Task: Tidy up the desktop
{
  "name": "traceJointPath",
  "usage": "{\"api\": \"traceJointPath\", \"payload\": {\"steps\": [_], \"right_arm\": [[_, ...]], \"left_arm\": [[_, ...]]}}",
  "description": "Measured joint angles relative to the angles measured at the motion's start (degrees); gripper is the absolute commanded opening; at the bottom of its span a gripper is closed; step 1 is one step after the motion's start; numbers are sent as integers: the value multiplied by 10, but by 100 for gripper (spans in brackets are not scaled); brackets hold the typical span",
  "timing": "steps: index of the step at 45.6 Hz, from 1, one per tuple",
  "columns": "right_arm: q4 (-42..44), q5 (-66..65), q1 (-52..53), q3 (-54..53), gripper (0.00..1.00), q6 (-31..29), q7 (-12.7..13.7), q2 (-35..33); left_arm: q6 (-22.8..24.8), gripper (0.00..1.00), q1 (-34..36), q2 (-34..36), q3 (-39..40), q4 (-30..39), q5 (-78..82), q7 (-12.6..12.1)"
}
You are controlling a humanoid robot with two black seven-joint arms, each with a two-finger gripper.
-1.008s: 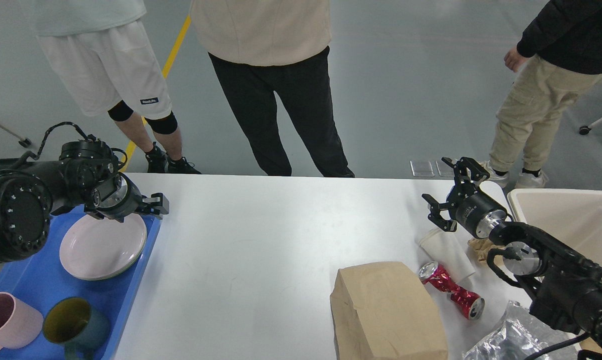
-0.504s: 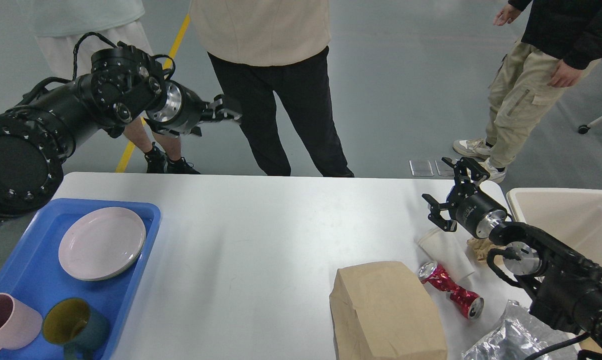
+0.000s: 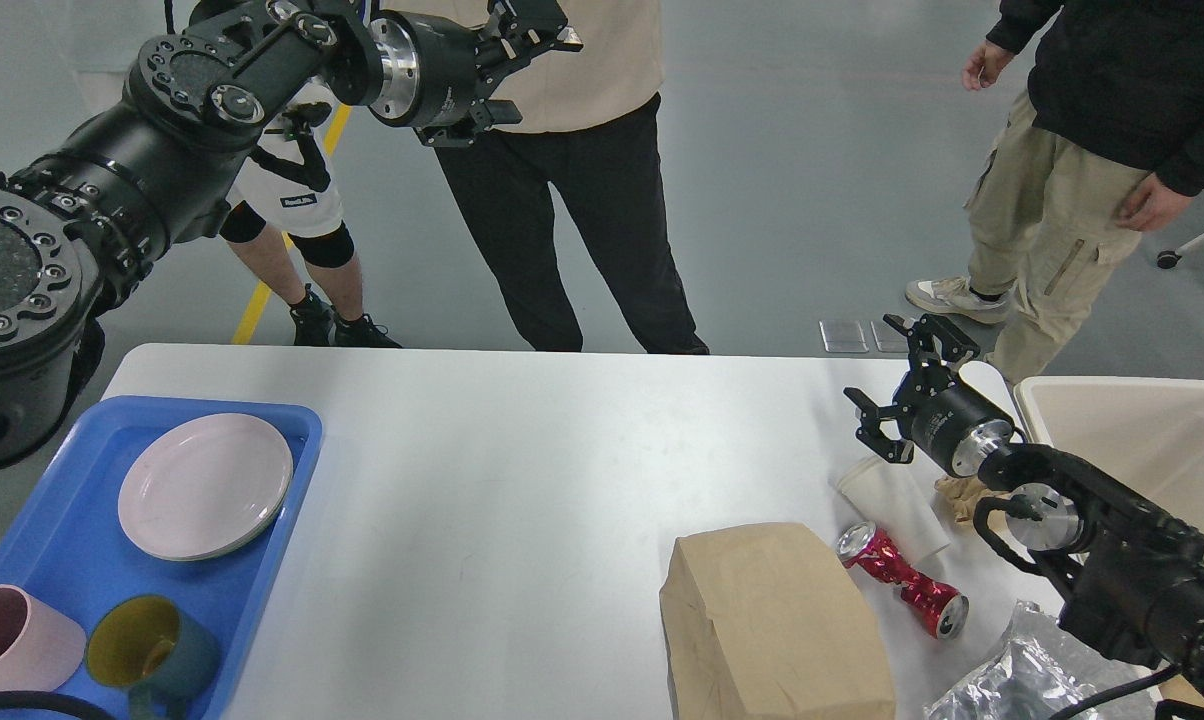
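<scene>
The desktop [image 3: 522, 470], a large white rectangular matte surface with rounded corners, is lying flat and filling the lower middle of the head view, its long axis running left to right. Its far long edge is facing the three standing people [image 3: 562, 170].

At its left end a blue plastic tray [image 3: 52, 540] is resting, holding a pale pink round plate [image 3: 205, 485], a pink mug [image 3: 17, 640] and a dark teal mug with a yellow inside [image 3: 152, 645]. At the right end litter is clustered: a brown paper bag [image 3: 777, 625], a crushed red metal can [image 3: 902, 580] just beside it, a white paper cup lying on its side [image 3: 892, 500], a crumpled tan paper scrap [image 3: 962, 495] and a silver foil bag [image 3: 1022, 680]. A beige rectangular bin [image 3: 1152, 440] is standing beyond the right end.

The right gripper [image 3: 907, 385] is being held just above the paper cup, fingers spread and empty. The left gripper [image 3: 537, 25] is raised high, well clear of the surface, in front of a person's torso; its fingers appear parted with nothing between them, though this is not being read with certainty.

Judged risks:
- The left arm is being held close to the bystanders; a wide swing could cause contact.
- The paper cup is judged light and collapsible; a firm pinch could be crushing it, and a low approach could be pushing it into the can.
- The can, being round, could be rolling off the near edge if nudged.
</scene>
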State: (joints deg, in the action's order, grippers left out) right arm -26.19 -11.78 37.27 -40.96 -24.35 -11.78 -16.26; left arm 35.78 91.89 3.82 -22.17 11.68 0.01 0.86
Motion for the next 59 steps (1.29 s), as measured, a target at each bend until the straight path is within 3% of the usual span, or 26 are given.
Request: {"api": "traceJointPath", "payload": {"steps": [9, 19, 33, 42, 59], "right_arm": [[0, 0, 0, 0, 100, 0, 0, 0], [0, 0, 0, 0, 100, 0, 0, 0], [0, 0, 0, 0, 100, 0, 0, 0], [0, 0, 0, 0, 100, 0, 0, 0], [0, 0, 0, 0, 100, 0, 0, 0]], "left_arm": [[-7, 97, -26, -11, 53, 0, -8, -2], [-17, 97, -63, -40, 230, 0, -8, -2], [-68, 97, -107, -80, 378, 1, -8, -3], [-104, 97, -128, -82, 421, 0, -8, -3], [-141, 97, -229, -74, 480, 0, -8, -3]]}}
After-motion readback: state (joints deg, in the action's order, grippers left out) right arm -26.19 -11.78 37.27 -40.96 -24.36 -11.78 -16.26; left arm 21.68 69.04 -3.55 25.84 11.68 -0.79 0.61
